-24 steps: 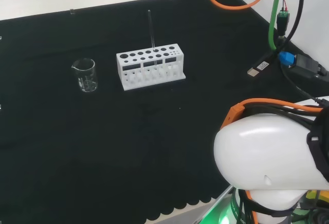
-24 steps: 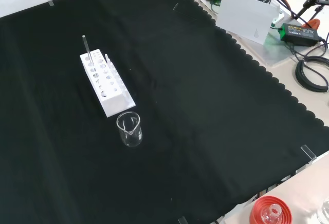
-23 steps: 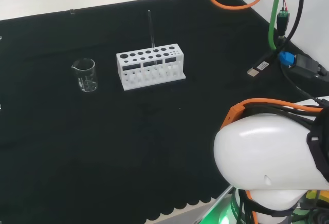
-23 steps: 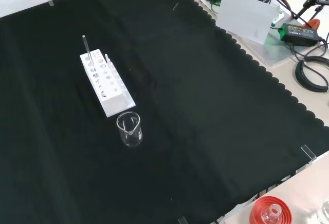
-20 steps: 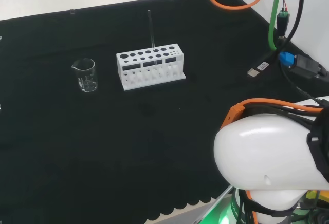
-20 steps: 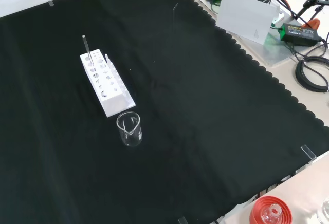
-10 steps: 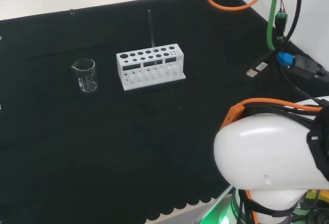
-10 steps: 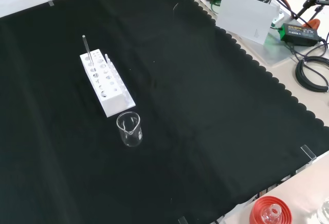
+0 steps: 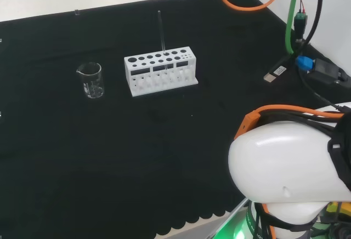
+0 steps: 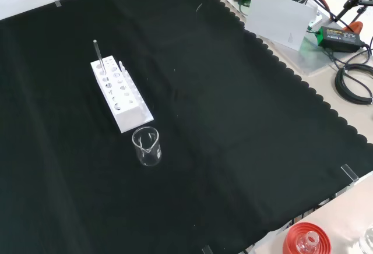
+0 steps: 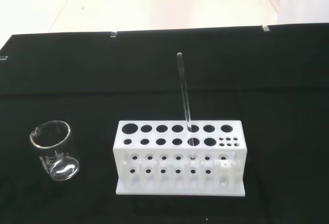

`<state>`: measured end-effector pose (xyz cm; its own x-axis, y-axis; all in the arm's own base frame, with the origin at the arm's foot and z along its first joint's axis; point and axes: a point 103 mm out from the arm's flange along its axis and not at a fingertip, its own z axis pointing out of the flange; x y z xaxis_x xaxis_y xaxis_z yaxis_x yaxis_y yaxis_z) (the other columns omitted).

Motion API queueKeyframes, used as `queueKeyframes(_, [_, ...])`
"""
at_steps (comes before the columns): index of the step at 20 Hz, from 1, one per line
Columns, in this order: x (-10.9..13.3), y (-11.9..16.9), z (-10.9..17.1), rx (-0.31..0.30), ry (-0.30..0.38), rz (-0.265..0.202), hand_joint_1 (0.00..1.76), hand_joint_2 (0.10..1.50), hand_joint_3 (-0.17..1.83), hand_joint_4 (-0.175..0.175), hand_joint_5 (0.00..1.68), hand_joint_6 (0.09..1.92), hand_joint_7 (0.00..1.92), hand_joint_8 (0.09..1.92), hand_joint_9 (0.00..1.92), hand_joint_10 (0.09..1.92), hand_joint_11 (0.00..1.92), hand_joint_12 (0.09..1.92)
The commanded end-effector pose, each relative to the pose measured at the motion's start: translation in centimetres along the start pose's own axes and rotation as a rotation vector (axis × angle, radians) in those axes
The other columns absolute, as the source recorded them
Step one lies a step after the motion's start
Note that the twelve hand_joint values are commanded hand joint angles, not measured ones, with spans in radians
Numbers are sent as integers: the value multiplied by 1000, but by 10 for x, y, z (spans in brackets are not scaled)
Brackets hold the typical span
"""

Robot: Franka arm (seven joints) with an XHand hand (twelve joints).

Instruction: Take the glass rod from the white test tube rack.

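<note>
On the bench, the black cloth [image 9: 109, 157] covers nearly the whole surface and has a scalloped edge toward the arm's base. In the head view, the arm's white link [image 9: 290, 173] with an orange band stands at about 4 o'clock, with black, green and orange cables [image 9: 299, 25] above it at about 2 o'clock.

The white test tube rack [image 9: 160, 70] stands on the cloth a little above the middle of the head view, its long side running left to right. In the front view the same rack [image 10: 120, 94] lies at about 10 o'clock and runs obliquely. Its top plate has two rows of large round holes and a small group of tiny holes at one end.

The beaker [image 9: 91, 80] of clear glass stands upright, near the rack but apart from it, at the 9 o'clock side of the rack in the head view. In the front view the beaker [image 10: 146, 145] is just beside the rack's near end, at its 5 o'clock side. What it holds cannot be told.

The glass rod [image 9: 161, 32] stands in one of the rack's large holes, leaning slightly, and rises well above the top plate. In the wrist view the rod [image 11: 184, 91] sits in the farther row, toward the end with the tiny holes, and the rack [image 11: 180, 157] and the beaker [image 11: 55, 150] are side by side.

A red ribbed ring [image 10: 306, 239] lies off the cloth at 5 o'clock in the front view.

The state of the hand's fingers cannot be told.
</note>
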<state>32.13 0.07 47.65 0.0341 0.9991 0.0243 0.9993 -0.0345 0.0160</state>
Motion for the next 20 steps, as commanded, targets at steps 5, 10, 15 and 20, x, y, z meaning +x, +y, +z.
queueKeyframes(5, [-5, 29, 10, -36, 11, -40, 513, 920, 156, 8, 305, 87, 165, 754, 182, 968, 74, 1519])
queueKeyframes(10, [-11, 54, 19, -24, 21, -51, 546, 912, 151, 3, 342, 87, 205, 766, 239, 964, 143, 1507])
queueKeyframes(15, [-15, 77, 25, -8, 19, -54, 529, 918, 153, 2, 354, 87, 223, 771, 262, 958, 178, 1491])
queueKeyframes(20, [-19, 99, 31, 11, 19, -65, 518, 922, 154, 1, 363, 87, 237, 774, 277, 950, 194, 1480])
